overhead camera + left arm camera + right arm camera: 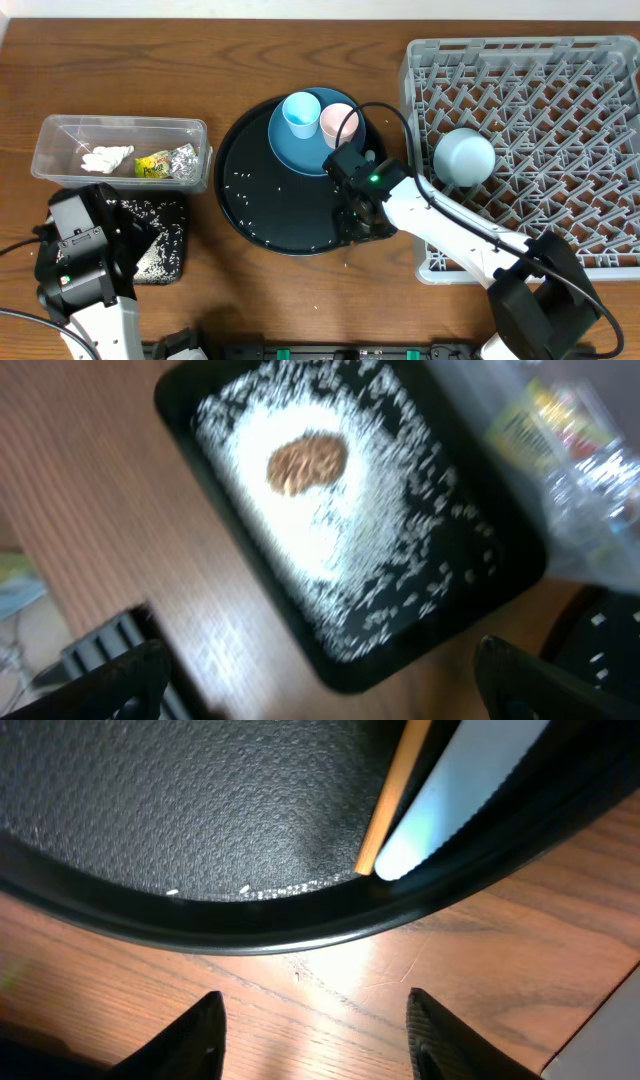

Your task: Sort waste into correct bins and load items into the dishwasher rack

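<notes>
Right tool (315, 1020) is seen open, nothing gripped, held over bare tabletop (480, 950) just outside the near rim of the round black tray (250, 915). Thin wooden chopstick (392, 795) and white spoon (450, 800) are laid side by side just inside that rim, just beyond the tool.

Left tool (330, 675) is spread wide, empty, above the shallow black tray (340, 665) at the near-left corner. Brown food piece (307, 463) and rice grains (380, 540) are held in that tray.

Tissue (107, 157), yellow wrapper (152, 165) and foil (182, 160) are seen in the clear tub (60, 125) by the left edge. Dark-blue plate (300, 150), carrying light-blue cup (300, 113) and pink cup (338, 122), is set on the round tray. Pale-blue bowl (464, 156) is placed upside down in the rack (560, 80) at the right edge.
</notes>
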`<state>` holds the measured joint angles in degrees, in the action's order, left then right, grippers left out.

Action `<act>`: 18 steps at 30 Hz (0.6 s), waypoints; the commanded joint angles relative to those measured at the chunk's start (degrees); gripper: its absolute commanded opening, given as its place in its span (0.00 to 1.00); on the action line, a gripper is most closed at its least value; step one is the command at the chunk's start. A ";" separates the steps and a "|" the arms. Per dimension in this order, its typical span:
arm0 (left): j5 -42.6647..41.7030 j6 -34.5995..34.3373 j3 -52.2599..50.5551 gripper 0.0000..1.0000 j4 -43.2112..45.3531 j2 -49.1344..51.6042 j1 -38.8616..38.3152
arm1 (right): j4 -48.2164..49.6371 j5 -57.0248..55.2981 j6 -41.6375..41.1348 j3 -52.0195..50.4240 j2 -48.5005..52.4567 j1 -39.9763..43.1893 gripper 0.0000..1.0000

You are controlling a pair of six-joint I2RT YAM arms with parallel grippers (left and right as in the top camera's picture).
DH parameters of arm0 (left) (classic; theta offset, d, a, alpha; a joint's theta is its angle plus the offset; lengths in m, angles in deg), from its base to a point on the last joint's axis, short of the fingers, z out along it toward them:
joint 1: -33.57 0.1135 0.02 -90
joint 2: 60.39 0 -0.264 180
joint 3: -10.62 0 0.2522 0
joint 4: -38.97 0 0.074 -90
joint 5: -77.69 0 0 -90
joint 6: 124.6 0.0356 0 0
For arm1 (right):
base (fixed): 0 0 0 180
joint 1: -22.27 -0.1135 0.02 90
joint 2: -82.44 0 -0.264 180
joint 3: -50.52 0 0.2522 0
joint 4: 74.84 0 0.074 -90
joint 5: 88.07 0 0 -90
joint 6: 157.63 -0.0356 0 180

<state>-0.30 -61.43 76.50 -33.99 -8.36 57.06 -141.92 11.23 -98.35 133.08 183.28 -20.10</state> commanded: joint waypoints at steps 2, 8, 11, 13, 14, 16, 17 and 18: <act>0.66 -0.11 0.68 0.98 1.01 -0.04 0.24 | -0.11 0.15 -0.09 -0.17 -0.85 -0.46 0.44; -16.33 -3.30 0.61 0.98 5.44 -0.04 0.22 | -0.50 -0.07 -0.09 -0.17 -0.85 -0.42 0.29; -34.97 3.30 0.55 0.99 9.11 0.57 0.17 | -0.24 -0.07 -0.11 -0.17 -0.85 -0.28 0.29; -44.87 5.86 0.37 0.85 12.24 1.36 -0.26 | 0.31 -0.07 -0.09 -0.17 -0.85 -0.22 0.29; -48.54 5.81 0.24 0.84 13.73 1.90 -0.94 | 0.63 -0.04 0.04 -0.13 -0.87 -0.07 0.31; -52.85 5.84 0.13 0.83 16.13 3.48 -3.26 | 0.52 -0.02 1.70 0.52 -1.11 0.52 0.31; -53.16 5.84 0.13 0.83 16.72 4.46 -5.03 | 0.26 0.24 2.73 1.05 -1.36 1.03 0.32; -53.13 5.86 0.13 0.82 17.09 5.55 -7.02 | -0.35 0.31 3.58 1.84 -1.90 1.70 0.33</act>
<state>-40.86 -58.09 76.50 -17.88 -5.56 54.48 -141.52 11.34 -97.89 133.10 183.28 -20.17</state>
